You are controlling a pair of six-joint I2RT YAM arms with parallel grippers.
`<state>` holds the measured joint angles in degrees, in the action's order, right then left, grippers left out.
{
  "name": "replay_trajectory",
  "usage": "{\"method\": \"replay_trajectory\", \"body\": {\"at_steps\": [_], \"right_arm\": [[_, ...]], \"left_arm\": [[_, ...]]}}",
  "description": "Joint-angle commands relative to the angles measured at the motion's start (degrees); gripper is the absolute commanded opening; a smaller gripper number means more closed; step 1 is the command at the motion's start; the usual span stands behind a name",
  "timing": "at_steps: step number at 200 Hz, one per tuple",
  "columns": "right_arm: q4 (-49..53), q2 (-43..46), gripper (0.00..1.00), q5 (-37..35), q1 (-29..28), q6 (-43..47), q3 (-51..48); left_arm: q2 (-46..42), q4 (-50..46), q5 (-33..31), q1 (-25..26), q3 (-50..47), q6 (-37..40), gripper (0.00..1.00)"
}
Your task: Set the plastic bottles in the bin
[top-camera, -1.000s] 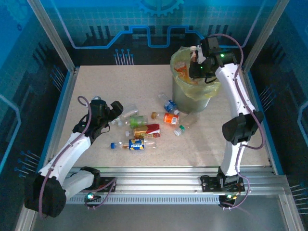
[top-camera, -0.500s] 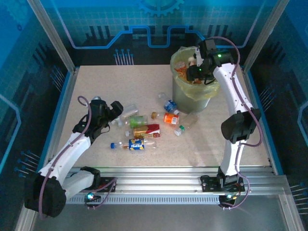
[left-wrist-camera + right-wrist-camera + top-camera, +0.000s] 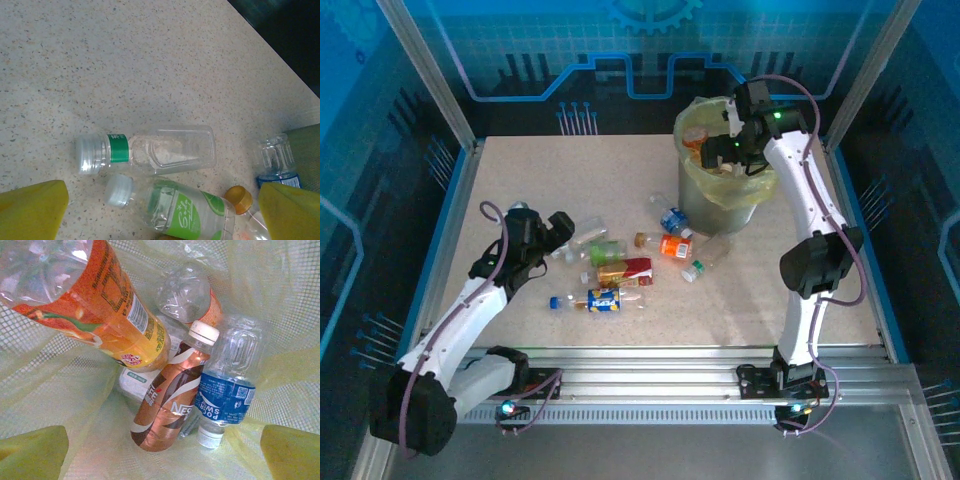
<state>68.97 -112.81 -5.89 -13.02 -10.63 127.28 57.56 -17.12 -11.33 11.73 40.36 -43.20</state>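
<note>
Two open end effectors: your right end effector hangs empty over the bin, with bottles lying below it; your left end effector hovers with a green-banded bottle just ahead on the bench.

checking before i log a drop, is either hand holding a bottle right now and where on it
Nothing is held. The right hand is open over the bin; the left hand is open above bottles on the table.

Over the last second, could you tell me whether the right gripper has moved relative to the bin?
Barely: in the overhead view the right gripper has stayed at nearly the same spot over the bin.
</note>
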Motion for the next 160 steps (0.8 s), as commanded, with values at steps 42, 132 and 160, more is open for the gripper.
{"method": "replay_trajectory", "body": {"at_steps": [42,132,160], "right_arm": [[-4.02,10.13,1.00,-0.52,-1.54,-0.70,-6.42],[-9.70,19.40,1.00,-4.60,-4.99,-3.15,-19.92],[-11.19,21.34,1.00,-4.84,-5.79,-3.82,-22.95]], "left_arm": [[-6.10,-13.01,-0.61,-0.56,2.00,-7.76,0.99],[-17.45,-32.09,-4.55,11.40,-2.14,-31.47,0.99],[-17.32,-33.42,-6.14,19.56,-4.57,-41.19,0.99]]}}
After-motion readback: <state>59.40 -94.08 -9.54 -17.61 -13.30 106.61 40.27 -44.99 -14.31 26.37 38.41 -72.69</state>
